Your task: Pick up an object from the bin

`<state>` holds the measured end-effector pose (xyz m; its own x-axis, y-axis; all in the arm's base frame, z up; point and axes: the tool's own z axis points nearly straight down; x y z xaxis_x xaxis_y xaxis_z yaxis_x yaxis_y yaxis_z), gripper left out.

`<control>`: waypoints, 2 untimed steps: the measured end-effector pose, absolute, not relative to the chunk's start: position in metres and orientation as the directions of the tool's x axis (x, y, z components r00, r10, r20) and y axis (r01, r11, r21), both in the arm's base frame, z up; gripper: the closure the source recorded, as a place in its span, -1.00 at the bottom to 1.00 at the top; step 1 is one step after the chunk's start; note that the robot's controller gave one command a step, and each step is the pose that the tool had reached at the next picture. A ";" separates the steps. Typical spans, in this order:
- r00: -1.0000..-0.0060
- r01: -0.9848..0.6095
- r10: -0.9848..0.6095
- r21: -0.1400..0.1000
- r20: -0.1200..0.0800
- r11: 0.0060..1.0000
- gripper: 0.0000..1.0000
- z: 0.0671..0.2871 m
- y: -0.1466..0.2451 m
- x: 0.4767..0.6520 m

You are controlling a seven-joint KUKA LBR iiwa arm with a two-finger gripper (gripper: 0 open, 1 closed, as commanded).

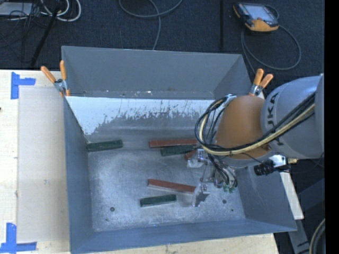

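My gripper (201, 194) is low in the bin's right half, its fingers down near the floor at the right end of a reddish-brown flat bar (170, 185). Just below and to the left of that bar lies a dark green bar (158, 200). Behind the gripper, toward the back wall, another reddish-brown bar (170, 143) lies with a dark green bar (175, 151) right beneath it, partly hidden by the arm. Whether anything sits between the fingers cannot be made out.
A further dark green bar (104, 146) lies at the back left, near the sloped wall. The arm with its orange cover and cables hangs over the bin's right side, hiding the floor there.
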<state>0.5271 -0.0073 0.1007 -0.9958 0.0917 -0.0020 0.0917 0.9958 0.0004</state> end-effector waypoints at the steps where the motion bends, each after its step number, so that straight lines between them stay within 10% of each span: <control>1: -0.908 0.419 0.419 0.005 0.006 0.908 1.00 0.075 -0.017 0.527; 2: -0.909 0.418 0.418 0.005 0.006 0.909 1.00 0.075 -0.017 0.527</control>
